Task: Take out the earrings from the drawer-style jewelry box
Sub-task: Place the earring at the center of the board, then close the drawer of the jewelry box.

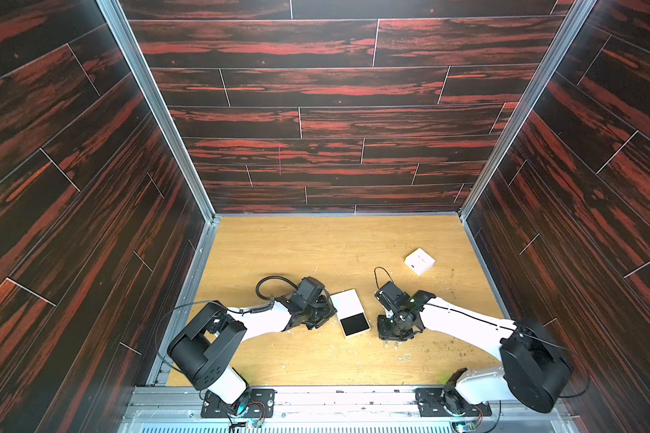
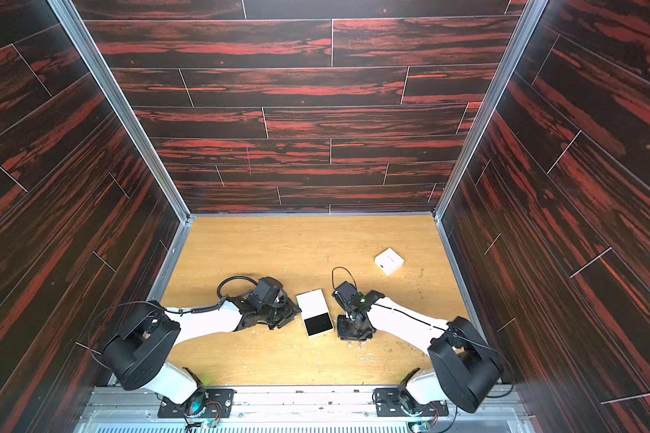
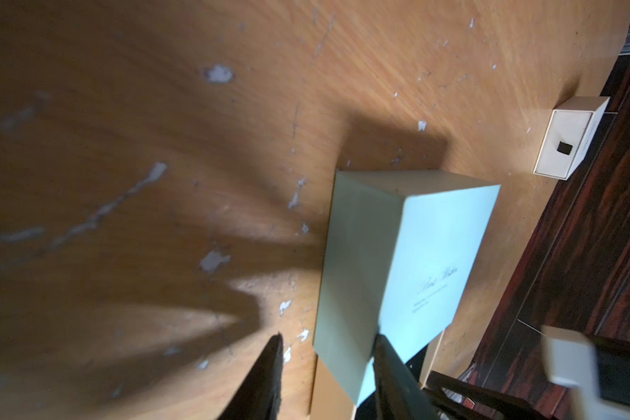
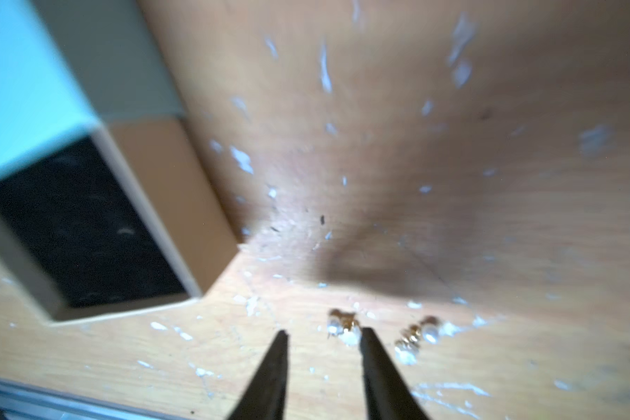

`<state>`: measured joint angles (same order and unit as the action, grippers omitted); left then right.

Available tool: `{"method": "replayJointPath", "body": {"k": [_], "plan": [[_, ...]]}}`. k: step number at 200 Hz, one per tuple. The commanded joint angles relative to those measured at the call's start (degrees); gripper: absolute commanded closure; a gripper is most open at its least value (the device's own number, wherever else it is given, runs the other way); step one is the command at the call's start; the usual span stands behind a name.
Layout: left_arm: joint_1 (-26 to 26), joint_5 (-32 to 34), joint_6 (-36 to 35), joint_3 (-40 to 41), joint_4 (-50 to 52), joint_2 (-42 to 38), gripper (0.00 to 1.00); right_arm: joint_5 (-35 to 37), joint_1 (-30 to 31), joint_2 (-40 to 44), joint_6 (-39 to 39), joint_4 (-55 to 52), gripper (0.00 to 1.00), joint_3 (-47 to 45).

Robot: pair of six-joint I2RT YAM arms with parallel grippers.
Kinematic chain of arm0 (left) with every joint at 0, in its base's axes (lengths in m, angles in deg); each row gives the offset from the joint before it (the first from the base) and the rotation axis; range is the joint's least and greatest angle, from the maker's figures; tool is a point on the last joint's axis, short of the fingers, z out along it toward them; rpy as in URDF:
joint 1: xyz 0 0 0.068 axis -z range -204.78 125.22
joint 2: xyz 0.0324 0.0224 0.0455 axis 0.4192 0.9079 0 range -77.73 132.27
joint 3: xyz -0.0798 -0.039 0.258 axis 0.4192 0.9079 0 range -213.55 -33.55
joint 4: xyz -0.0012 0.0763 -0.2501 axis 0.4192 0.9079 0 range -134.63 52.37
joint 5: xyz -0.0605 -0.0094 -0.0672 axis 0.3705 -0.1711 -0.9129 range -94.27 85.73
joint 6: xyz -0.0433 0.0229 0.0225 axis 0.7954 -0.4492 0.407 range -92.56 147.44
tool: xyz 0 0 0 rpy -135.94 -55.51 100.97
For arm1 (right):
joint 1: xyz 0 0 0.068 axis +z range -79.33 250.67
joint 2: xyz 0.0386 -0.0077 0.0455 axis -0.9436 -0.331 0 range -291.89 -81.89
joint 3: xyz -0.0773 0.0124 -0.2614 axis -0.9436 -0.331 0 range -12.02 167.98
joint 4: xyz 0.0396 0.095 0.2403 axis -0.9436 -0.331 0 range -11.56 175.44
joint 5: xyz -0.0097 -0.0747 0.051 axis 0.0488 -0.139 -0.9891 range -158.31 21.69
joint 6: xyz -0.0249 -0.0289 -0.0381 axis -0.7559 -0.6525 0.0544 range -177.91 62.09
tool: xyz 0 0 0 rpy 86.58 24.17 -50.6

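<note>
Starting at the left: the left gripper [image 3: 328, 336] sat at the side of the white rectangular cardboard jewelry box [image 1: 348, 301]. Its jaws were partly apart, with one black finger [image 3: 393, 363] lying on the sleeve's top edge and the other over bare table. That read as bracing rather than a real pinch, and nothing was lifted.

The box lay flat on the scuffed light wooden tabletop [image 1: 316, 255], between the two arms. Its black-lined drawer [image 1: 355, 324] was pulled out toward the robot. The lining looked empty in both top views. The right wrist view showed one pale fleck on it, too blurred to call.

The right gripper [image 4: 322, 332] pointed down at the table just beside the drawer, jaws a little apart and holding nothing. The tiny gold-and-white stud earrings [image 4: 342, 327] lay on the table, out of the box, one pair right at a fingertip. A second pair [image 4: 415, 336] lay just beyond it.

Far right, well apart from all this, a smaller white square box [image 1: 419, 261] sat closed, its contents hidden.

Progress judgement: far from done. The drawer was open and two pairs were out. What was left was perhaps picking up both pairs and putting them in the drawer. Whether the small box counted as part of the job could not be told.
</note>
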<state>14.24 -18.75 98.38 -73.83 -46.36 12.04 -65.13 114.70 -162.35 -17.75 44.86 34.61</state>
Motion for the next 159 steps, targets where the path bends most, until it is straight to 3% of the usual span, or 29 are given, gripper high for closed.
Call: {"method": "replayJointPath", "body": {"k": [1, 52, 85, 123, 159], "plan": [[0.27, 3.35, -1.53, -2.67, 6.13, -4.24, 0.56, 4.44, 3.98, 0.8, -0.46, -4.42, 0.71, 3.44], [-3.31, 10.6, -3.68, -11.14, 20.75, -4.75, 0.52, 1.13, 9.45, -1.27, -0.11, 0.52, 0.77, 3.99], [-8.53, 4.9, -5.13, -16.92, 20.72, 4.15, 0.52, -2.45, 9.58, -2.6, -1.54, 3.93, 0.78, 2.93], [-9.1, 2.59, -9.41, -27.33, 22.34, 15.51, 0.53, -3.36, 9.6, -4.8, -2.34, 6.44, 0.78, 1.19], [-9.03, -0.48, -11.77, -33.02, 22.42, 21.62, 0.57, -2.75, 9.61, -6.82, -3.04, 8.35, 0.79, 1.11]]}}
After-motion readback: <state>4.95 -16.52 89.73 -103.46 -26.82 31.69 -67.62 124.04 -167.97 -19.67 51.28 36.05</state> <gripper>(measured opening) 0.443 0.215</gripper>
